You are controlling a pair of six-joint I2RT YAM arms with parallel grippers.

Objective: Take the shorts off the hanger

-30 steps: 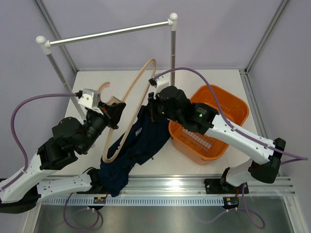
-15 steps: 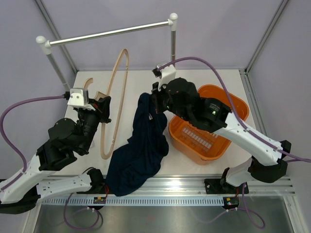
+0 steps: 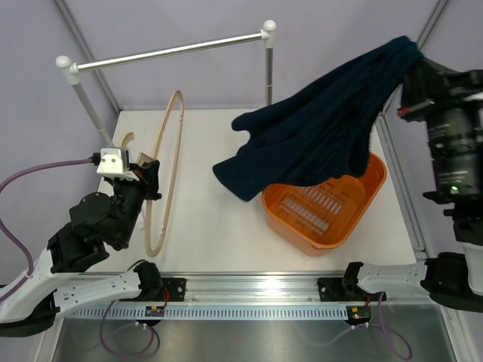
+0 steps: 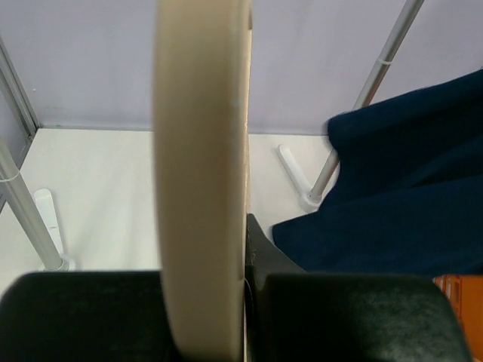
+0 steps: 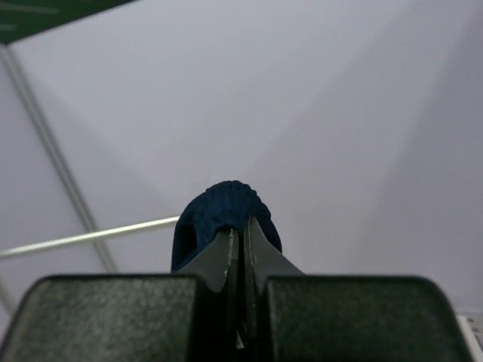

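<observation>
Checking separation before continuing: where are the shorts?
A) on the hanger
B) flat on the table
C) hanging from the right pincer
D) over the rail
C: the shorts hang from the right pincer, clear of the hanger held by the left pincer.

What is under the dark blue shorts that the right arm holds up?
The orange tub lies partly below the shorts; its near half and ribbed floor show. The cloth hides its far rim.

The overhead camera sits above and behind my bases (image 3: pixel 151 280), looking down, with them at 6 o'clock. My left wrist camera faces the back wall (image 4: pixel 90 60), with the hanger (image 4: pixel 202 151) very close. It shares the shorts (image 4: pixel 407 196), at 3 o'clock, with the overhead. My right wrist camera faces the wall too, tight on those shorts.
</observation>
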